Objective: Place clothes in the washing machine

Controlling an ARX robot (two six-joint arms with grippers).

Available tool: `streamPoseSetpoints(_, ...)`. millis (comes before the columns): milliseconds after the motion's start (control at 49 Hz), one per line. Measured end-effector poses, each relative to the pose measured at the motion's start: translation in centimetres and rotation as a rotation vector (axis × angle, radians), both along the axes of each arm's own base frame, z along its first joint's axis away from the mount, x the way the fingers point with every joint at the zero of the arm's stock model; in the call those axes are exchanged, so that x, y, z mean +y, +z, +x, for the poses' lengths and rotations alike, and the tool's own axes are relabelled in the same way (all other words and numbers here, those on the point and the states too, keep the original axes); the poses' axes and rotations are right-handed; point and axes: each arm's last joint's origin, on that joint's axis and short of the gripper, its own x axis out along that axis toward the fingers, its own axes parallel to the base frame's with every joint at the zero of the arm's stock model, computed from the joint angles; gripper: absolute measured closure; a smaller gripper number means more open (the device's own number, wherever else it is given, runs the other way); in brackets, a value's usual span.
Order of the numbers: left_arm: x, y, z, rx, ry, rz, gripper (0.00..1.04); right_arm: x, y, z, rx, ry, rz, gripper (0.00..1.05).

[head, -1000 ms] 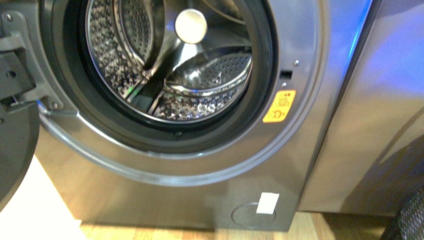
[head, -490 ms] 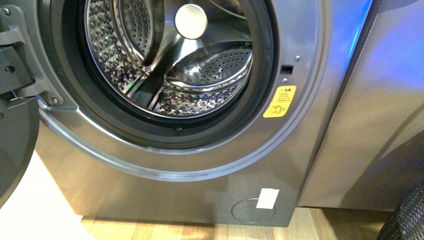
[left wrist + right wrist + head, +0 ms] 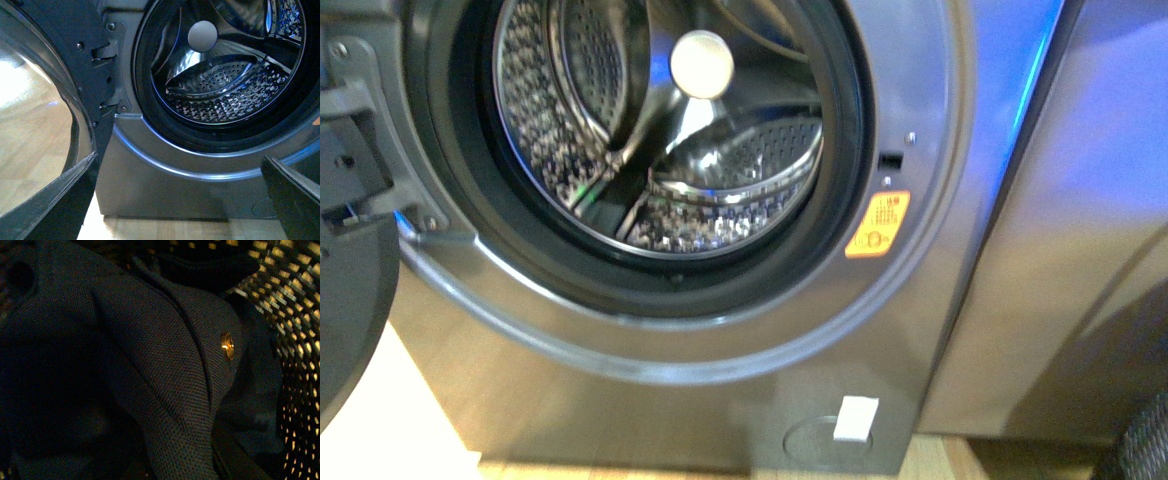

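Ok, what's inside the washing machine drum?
The drum shows only bare perforated steel, its ribs and a round back hub; the clothes are not seen in it. Its top is out of view.

A laundry corner, seemingly in a home: a front-loading washer (image 3: 620,390), its door (image 3: 350,300) swung open to the left, stands on a pale wooden floor (image 3: 175,230); a plain grey cabinet (image 3: 1080,250) stands just right of it; a woven basket (image 3: 1145,440) at the near right holds clothes (image 3: 150,365).
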Motion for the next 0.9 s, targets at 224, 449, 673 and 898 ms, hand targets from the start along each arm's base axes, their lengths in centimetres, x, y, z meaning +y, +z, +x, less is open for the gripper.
streamPoseSetpoints(224,0.0,0.0,0.0,0.000,0.000,0.000,0.07,1.2,4.9,-0.2,-0.102,0.023,-0.009,0.96)
streamPoseSetpoints(449,0.0,0.0,0.0,0.000,0.000,0.000,0.07,3.4,13.7,-1.0,-0.290,0.097,-0.061,0.96)
streamPoseSetpoints(673,0.0,0.0,0.0,0.000,0.000,0.000,0.07,4.8,23.3,-1.3,-0.488,0.177,-0.126,0.96)
streamPoseSetpoints(898,0.0,0.0,0.0,0.000,0.000,0.000,0.07,6.5,33.9,-0.7,-0.704,0.293,-0.226,0.96)
